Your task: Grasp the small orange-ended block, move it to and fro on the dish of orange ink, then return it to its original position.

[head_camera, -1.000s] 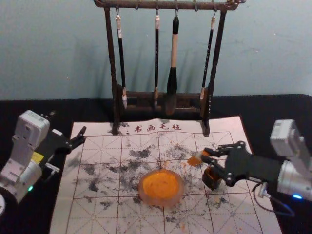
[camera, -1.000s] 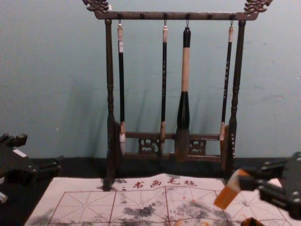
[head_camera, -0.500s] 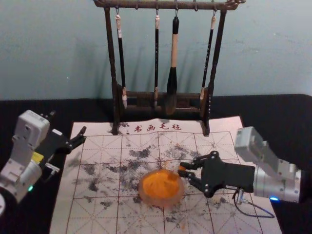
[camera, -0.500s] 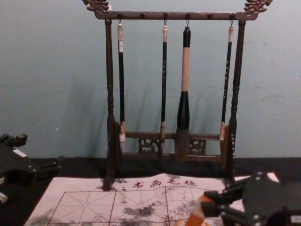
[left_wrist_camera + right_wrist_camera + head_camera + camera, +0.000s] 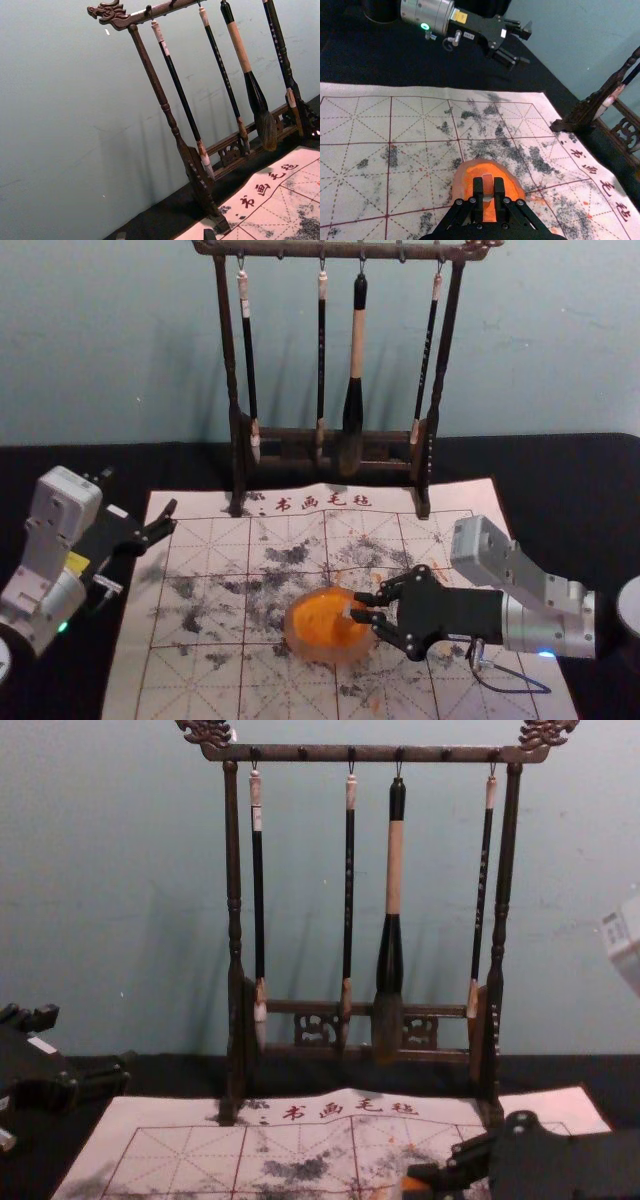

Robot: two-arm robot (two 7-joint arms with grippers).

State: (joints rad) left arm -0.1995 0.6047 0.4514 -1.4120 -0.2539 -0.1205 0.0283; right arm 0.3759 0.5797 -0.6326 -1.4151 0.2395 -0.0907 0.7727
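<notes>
The right gripper, at the right side of the dish, has its fingers closed on the block over the ink. The block appears light and rigid; grip above its probably slippery end. The left gripper idles left of the dish, fingers spread.

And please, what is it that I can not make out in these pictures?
- Block's lower end, and whether it touches the ink: partly behind the right hand, head view; cut by the chest view's bottom edge.
- Most of the left hand: cut by the left wrist view's bottom edge.
- Brush-handle writing: too small, chest view.
</notes>
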